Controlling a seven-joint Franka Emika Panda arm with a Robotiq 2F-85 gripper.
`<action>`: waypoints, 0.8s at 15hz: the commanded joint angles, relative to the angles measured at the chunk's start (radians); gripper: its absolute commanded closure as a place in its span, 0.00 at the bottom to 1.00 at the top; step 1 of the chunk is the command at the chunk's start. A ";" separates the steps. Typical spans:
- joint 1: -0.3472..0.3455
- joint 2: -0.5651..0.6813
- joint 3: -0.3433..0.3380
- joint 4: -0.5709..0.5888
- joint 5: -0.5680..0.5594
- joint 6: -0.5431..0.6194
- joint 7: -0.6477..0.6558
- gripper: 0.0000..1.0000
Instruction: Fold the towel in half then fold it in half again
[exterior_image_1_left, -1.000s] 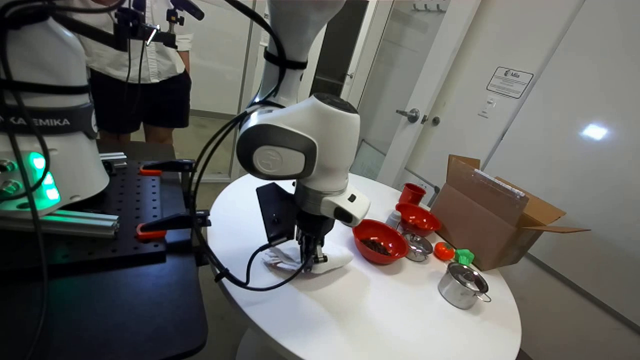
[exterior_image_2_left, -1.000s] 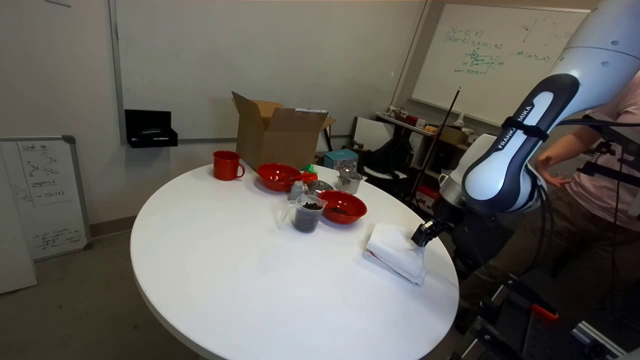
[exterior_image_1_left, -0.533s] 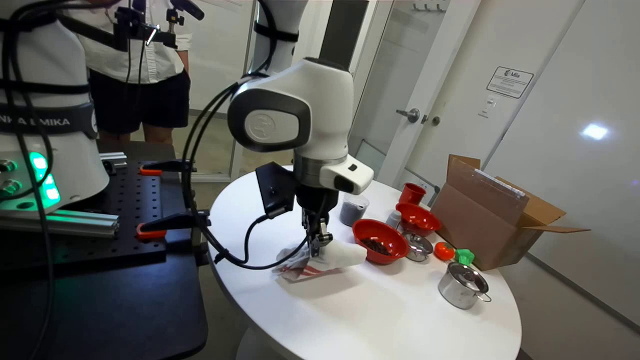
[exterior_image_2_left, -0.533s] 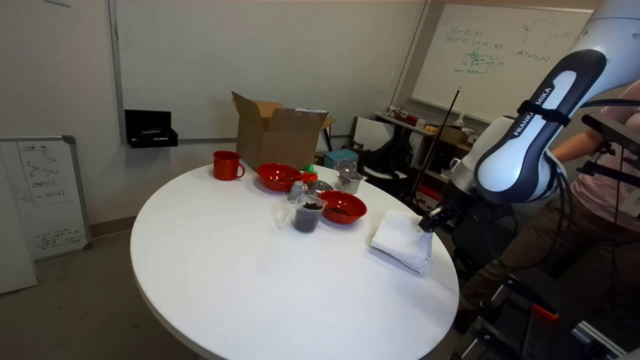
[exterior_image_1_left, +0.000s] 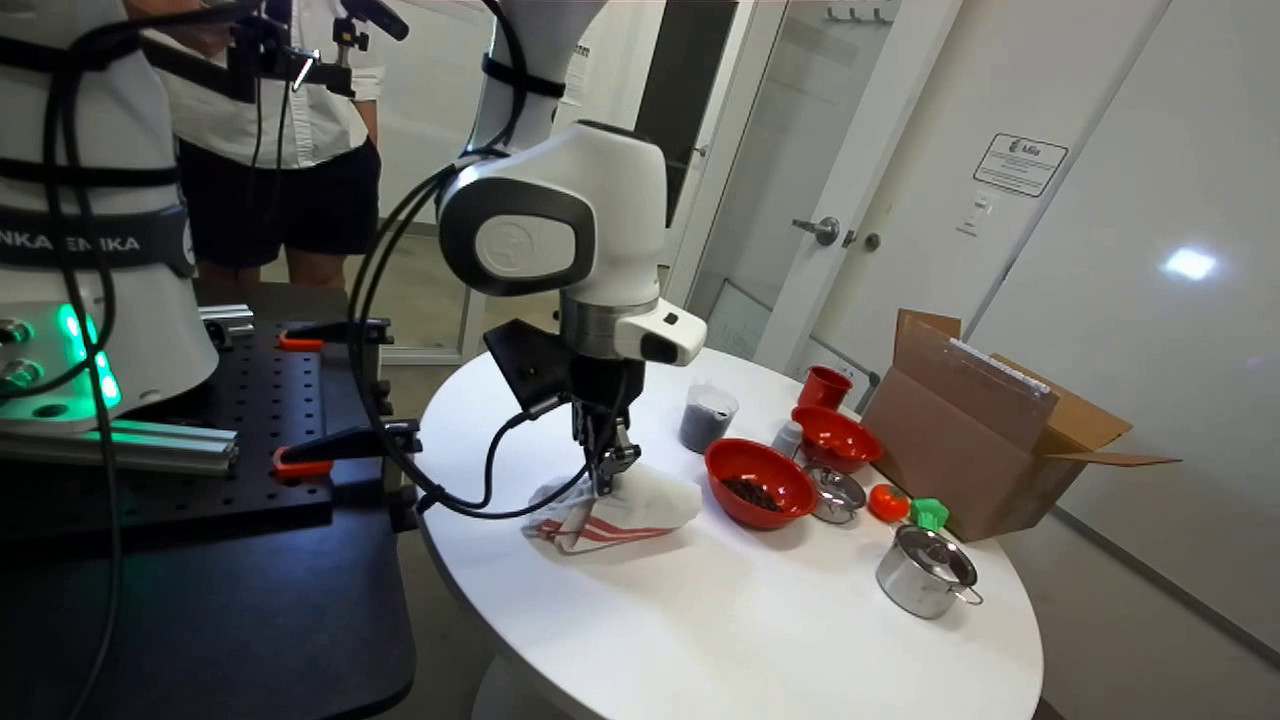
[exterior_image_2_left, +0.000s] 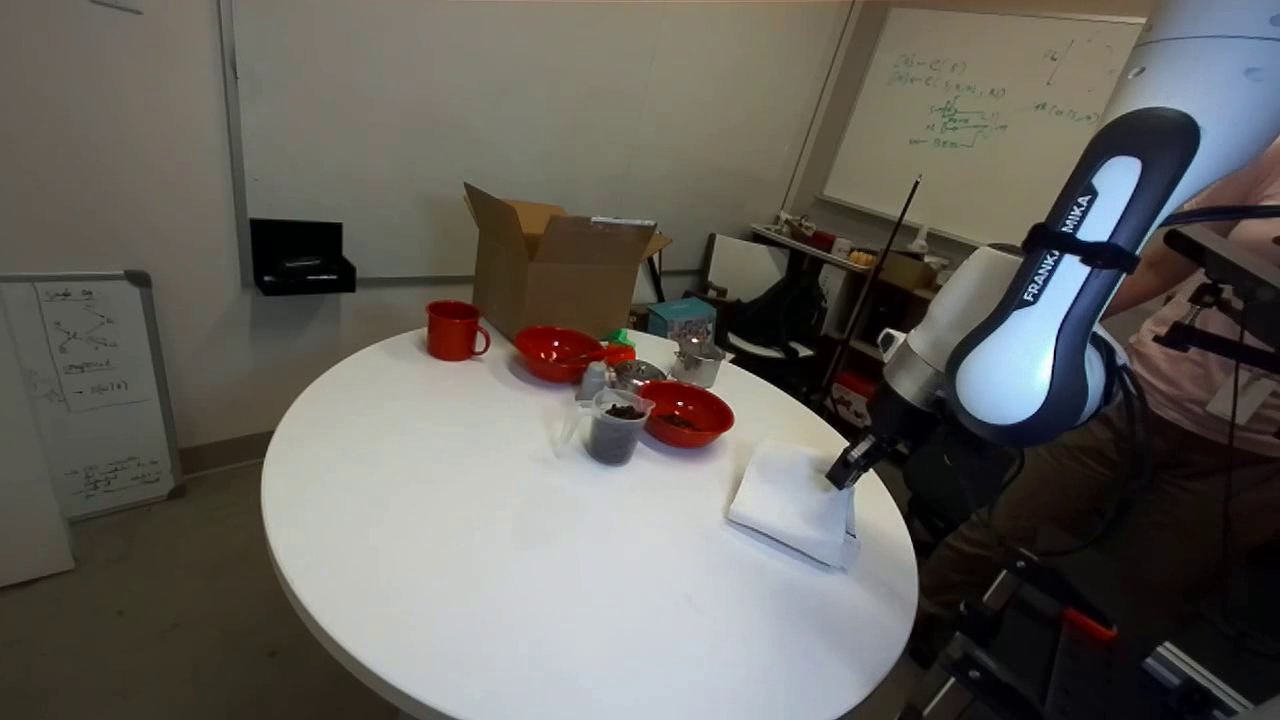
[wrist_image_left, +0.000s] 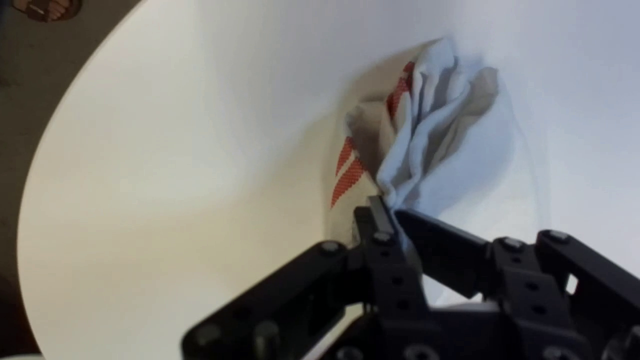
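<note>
The white towel (exterior_image_1_left: 655, 505) hangs bunched, with red stripes along its lower front. Black fingers of my gripper (exterior_image_1_left: 602, 488) are shut on its upper part. Seen from the wrist, the gripper (wrist_image_left: 390, 205) pinches a gathered strip of the towel (wrist_image_left: 442, 182), and loose folds fan out beyond the fingertips. In an exterior view the towel (exterior_image_2_left: 790, 500) looks like a layered, squarish bundle, with the gripper (exterior_image_2_left: 840, 480) at its far right edge. Its lower part touches the table.
Close to the towel stands a red bowl (exterior_image_1_left: 760, 484) with dark bits inside. A measuring cup (exterior_image_2_left: 612, 430), a second red bowl (exterior_image_2_left: 557, 354), a red mug (exterior_image_2_left: 453, 331), a steel pot (exterior_image_1_left: 926, 570) and a cardboard box (exterior_image_1_left: 985, 425) stand beyond. The round table's edge (wrist_image_left: 55, 125) is near the towel.
My gripper has risen from close to the table with the towel in it, then shifted toward the robot base side. The towel's red stripes have come into view in an exterior view.
</note>
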 joint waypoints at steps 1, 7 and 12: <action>-0.061 0.057 0.050 0.011 -0.026 0.033 0.004 0.98; -0.164 0.080 0.143 0.019 -0.045 0.035 0.027 0.98; -0.135 -0.035 0.105 -0.036 -0.001 0.018 0.048 0.98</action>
